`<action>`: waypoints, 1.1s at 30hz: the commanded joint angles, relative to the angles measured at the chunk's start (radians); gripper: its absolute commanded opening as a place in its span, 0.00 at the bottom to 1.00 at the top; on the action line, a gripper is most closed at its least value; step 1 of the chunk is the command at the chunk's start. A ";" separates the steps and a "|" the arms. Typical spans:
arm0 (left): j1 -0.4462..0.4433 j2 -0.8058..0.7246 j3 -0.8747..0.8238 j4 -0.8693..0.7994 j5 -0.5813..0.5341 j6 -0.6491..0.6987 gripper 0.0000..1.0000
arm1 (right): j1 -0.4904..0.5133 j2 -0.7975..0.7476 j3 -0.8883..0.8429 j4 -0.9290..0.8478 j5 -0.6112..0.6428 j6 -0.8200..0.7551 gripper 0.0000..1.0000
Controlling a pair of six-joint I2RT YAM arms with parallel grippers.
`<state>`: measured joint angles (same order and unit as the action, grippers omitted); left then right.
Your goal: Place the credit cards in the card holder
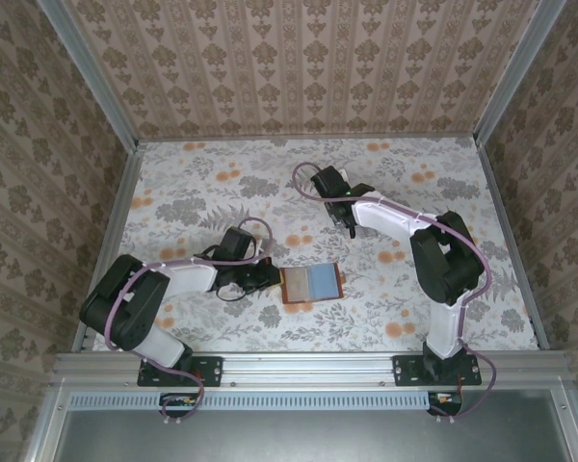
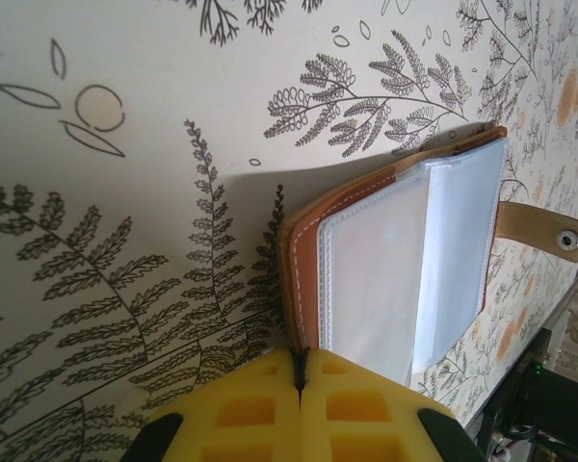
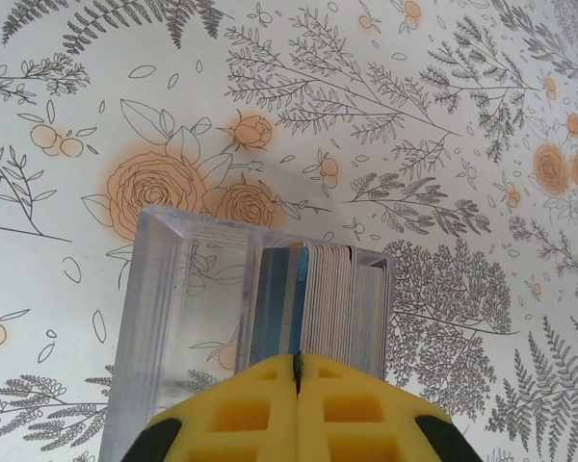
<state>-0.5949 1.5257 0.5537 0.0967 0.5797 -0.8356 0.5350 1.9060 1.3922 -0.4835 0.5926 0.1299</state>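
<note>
Both shut: left gripper (image 2: 301,371) pinched the holder (image 2: 306,252), right gripper (image 3: 297,371) closed atop the cards (image 3: 328,298); packed neighbours might drag out.

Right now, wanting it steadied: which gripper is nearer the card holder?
Left. The left gripper pinches an edge of the card holder; the right gripper sits apart, over the clear tray holding credit cards.
</note>
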 commanded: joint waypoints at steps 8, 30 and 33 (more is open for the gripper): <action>-0.002 -0.009 0.002 -0.007 0.006 0.015 0.00 | 0.004 -0.084 -0.012 -0.038 -0.009 -0.006 0.00; -0.011 0.013 -0.005 0.019 -0.001 0.015 0.00 | 0.010 0.045 0.056 -0.116 0.014 0.002 0.38; -0.005 0.025 0.005 0.001 0.003 0.023 0.00 | 0.019 0.055 0.063 -0.142 0.059 0.004 0.44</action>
<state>-0.5968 1.5326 0.5522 0.1047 0.5797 -0.8356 0.5430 1.9430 1.4242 -0.5598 0.5808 0.1322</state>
